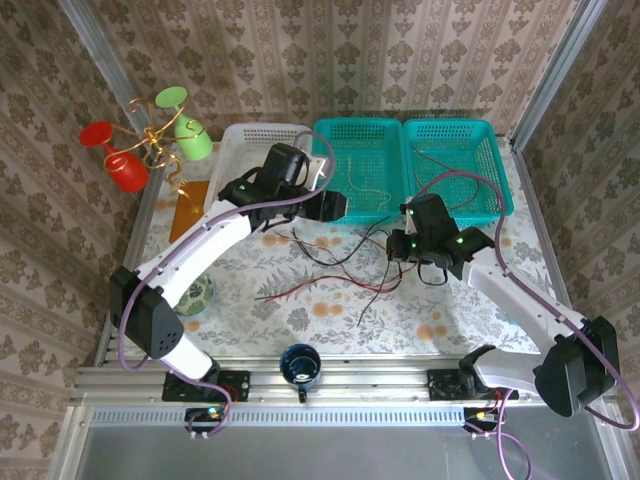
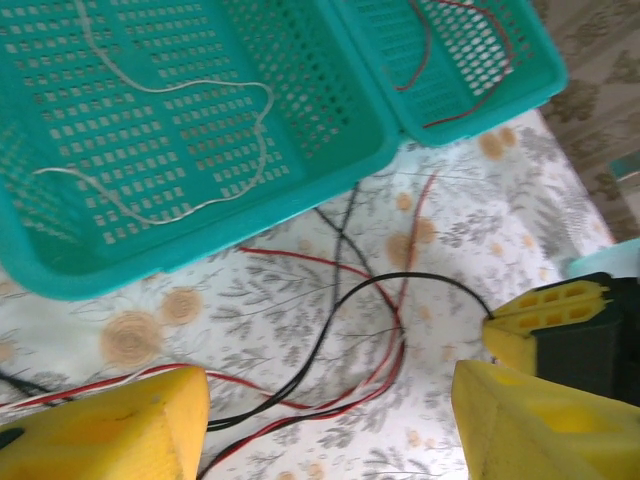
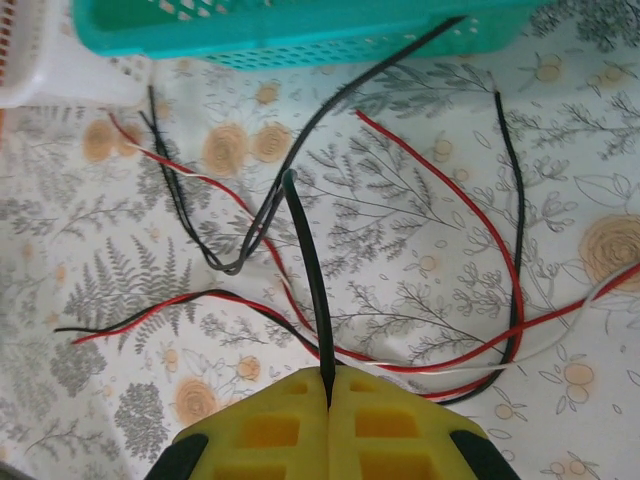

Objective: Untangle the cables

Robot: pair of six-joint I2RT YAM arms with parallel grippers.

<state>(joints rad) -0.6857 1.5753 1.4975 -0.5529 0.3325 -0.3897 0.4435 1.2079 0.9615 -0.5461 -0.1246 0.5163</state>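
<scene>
Left gripper (image 1: 330, 205): jaws spread wide, holding nothing. It hangs over the table just in front of the middle teal basket (image 1: 360, 125).
Left gripper, own camera (image 2: 328, 400): 2 yellow fingers (image 2: 110, 425) stand at the bottom corners of the frame, well apart. Red and black strands lie on the cloth between them. I cannot tell whether either finger touches a strand.
Right gripper (image 1: 400, 248): well above the table in front of the right teal basket (image 1: 455, 125), at the right end of the tangle.
Right gripper, own camera (image 3: 328, 385): yellow fingers pressed together, clamped on 1 black cable (image 3: 310, 270). The cable rises from the pinch and bends over, running on down into a looped black strand.
Cables (image 1: 330, 270): a loose crossing spread of red, black and white strands on the floral tablecloth (image 1: 300, 320), between the 2 grippers and in front of the baskets.
Red cable (image 3: 450, 190): arcs across the cloth to the right of the held cable and runs beside a black strand.
White cable (image 2: 205, 84): lies curled inside the middle teal basket, apart from the tangle.
Red wire (image 2: 495, 65): lies inside the right teal basket, with a darker strand near it.
White basket (image 1: 255, 150): to the left of the 2 teal baskets.
Blue cup (image 1: 300, 365): at the near table edge, between the arm bases.
</scene>
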